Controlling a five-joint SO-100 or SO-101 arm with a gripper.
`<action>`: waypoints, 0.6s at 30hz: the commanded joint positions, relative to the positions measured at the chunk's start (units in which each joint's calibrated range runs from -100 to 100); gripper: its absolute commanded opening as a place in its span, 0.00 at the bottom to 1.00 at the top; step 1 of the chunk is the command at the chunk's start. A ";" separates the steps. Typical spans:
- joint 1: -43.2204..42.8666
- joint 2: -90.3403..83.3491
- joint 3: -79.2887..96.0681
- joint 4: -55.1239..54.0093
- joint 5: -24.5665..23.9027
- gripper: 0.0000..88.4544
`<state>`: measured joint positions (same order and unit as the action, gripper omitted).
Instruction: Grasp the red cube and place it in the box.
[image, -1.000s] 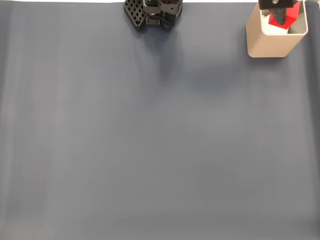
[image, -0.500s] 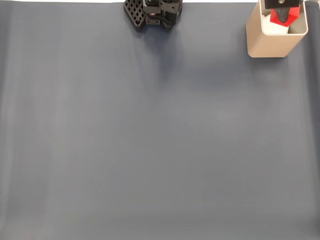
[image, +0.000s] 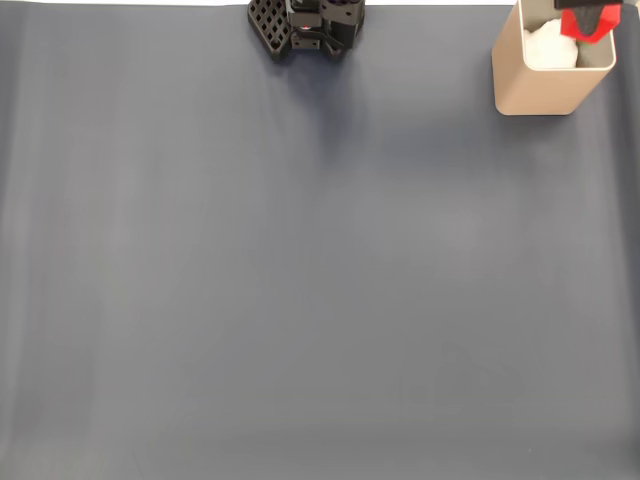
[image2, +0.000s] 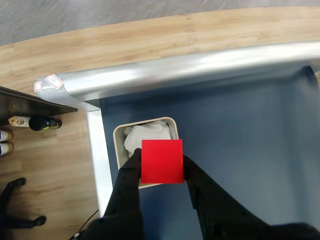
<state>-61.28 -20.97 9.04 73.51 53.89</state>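
In the wrist view the red cube (image2: 161, 161) is pinched between my two black fingers (image2: 129, 172), with my gripper (image2: 161, 159) shut on it. It hangs above the near rim of the beige box (image2: 119, 137), which has crumpled white stuffing (image2: 147, 134) inside. In the fixed view the box (image: 535, 90) stands at the table's top right corner. There the red cube (image: 590, 22) shows over the box's right rim, at the frame's top edge.
My arm's black base (image: 310, 25) sits at the top middle of the dark blue-grey mat (image: 300, 260). A metal table rail (image2: 190, 70) runs just beyond the box. Past it lie wooden floor, a dark shelf edge (image2: 30, 97) and bottles (image2: 42, 122).
The red cube has shifted up and to the right in the fixed view, from over the box's opening to its right rim. More white stuffing now shows inside the box.
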 joint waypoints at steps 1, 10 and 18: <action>-1.01 -0.17 -3.02 -0.15 -0.49 0.02; -2.15 -0.78 -2.56 0.34 -1.37 0.02; -1.79 -3.29 1.18 0.34 -1.95 0.01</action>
<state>-62.91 -21.41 10.76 73.51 52.38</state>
